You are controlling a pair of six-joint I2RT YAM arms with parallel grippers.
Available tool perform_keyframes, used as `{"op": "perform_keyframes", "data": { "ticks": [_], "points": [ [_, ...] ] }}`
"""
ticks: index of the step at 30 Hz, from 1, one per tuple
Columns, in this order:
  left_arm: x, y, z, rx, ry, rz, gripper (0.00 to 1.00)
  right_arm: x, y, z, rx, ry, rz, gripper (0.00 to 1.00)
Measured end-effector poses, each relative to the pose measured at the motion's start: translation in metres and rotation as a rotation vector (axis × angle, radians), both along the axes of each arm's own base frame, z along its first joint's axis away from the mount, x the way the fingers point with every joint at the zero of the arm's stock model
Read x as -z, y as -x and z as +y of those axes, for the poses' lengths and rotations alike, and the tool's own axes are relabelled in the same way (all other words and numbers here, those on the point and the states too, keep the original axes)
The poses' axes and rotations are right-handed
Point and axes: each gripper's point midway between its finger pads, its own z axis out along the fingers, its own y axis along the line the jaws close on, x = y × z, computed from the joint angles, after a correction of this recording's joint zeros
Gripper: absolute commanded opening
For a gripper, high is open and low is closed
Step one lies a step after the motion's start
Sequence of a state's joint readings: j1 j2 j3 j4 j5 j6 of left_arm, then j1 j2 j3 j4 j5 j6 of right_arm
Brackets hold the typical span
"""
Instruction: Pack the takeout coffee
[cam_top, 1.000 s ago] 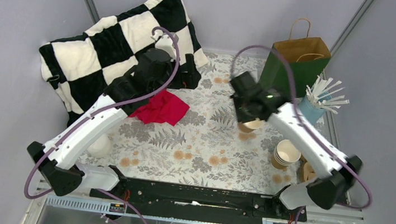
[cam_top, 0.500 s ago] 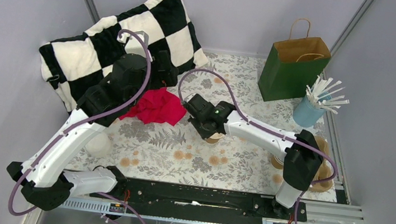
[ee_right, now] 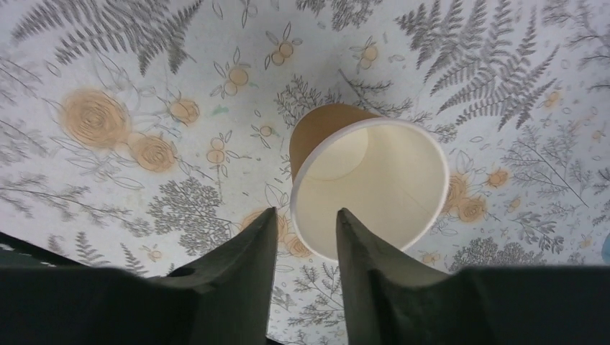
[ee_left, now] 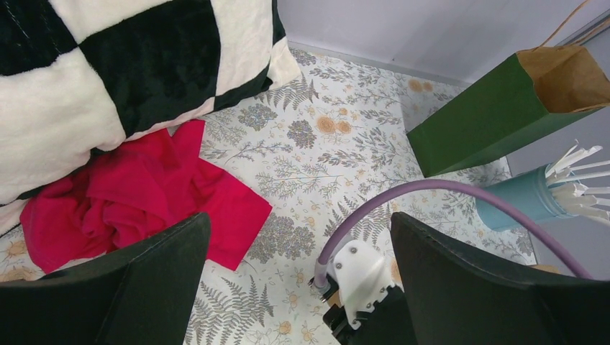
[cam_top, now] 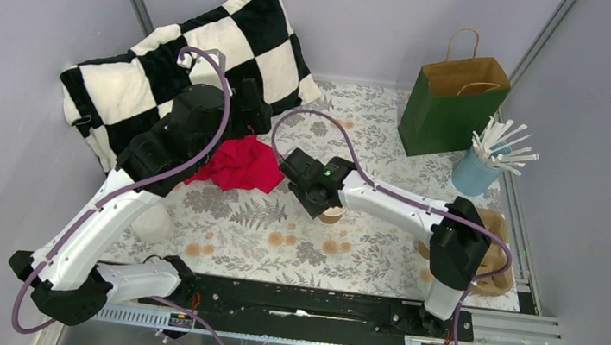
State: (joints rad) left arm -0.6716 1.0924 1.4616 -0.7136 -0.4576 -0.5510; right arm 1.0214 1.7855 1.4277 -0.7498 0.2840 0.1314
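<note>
Brown cup point(ee_right: 374, 190) just released by outstretched right gripper point(ee_right: 307, 214)

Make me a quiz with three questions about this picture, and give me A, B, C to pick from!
1. Where is the red cloth?
A. on the table, beside the checkered blanket
B. up on the wall
C. in a drawer

2. What colour is the outside of the paper bag?
A. blue
B. yellow
C. green

3. How is the paper cup at the right gripper?
A. shut with a lid
B. open, with no lid
C. squashed flat

Answers:
1 A: the left wrist view shows the cloth lying right against the blanket's edge.
2 C: both the top view and the left wrist view show green sides and a brown inside.
3 B: the right wrist view looks straight into its round, white inside, with its rim just released by the fingers.
</note>
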Motion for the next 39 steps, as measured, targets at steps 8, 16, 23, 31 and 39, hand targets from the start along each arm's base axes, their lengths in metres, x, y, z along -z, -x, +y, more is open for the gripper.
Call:
{"op": "perform_keyframes", "data": {
  "ticks": [8,16,23,31,39],
  "points": [
    [0.002,0.000,0.000,-0.002,0.002,0.004,0.99,-0.100,-0.015,0.006,0.049,-0.162,-0.154,0.59],
    [0.076,0.011,-0.005,-0.018,0.029,0.179,0.99,-0.117,0.001,-0.081,0.259,-0.303,-0.164,0.61],
    [0.131,0.026,0.013,-0.111,0.066,0.384,0.99,-0.097,0.006,-0.100,0.337,-0.316,-0.100,0.66],
    [0.187,0.035,0.109,-0.440,0.157,0.664,0.99,-0.104,-0.006,-0.106,0.337,-0.359,-0.097,0.68],
    [0.228,0.055,0.187,-0.691,0.229,0.903,0.82,-0.097,-0.028,-0.111,0.343,-0.411,-0.050,0.70]
  ]
}}
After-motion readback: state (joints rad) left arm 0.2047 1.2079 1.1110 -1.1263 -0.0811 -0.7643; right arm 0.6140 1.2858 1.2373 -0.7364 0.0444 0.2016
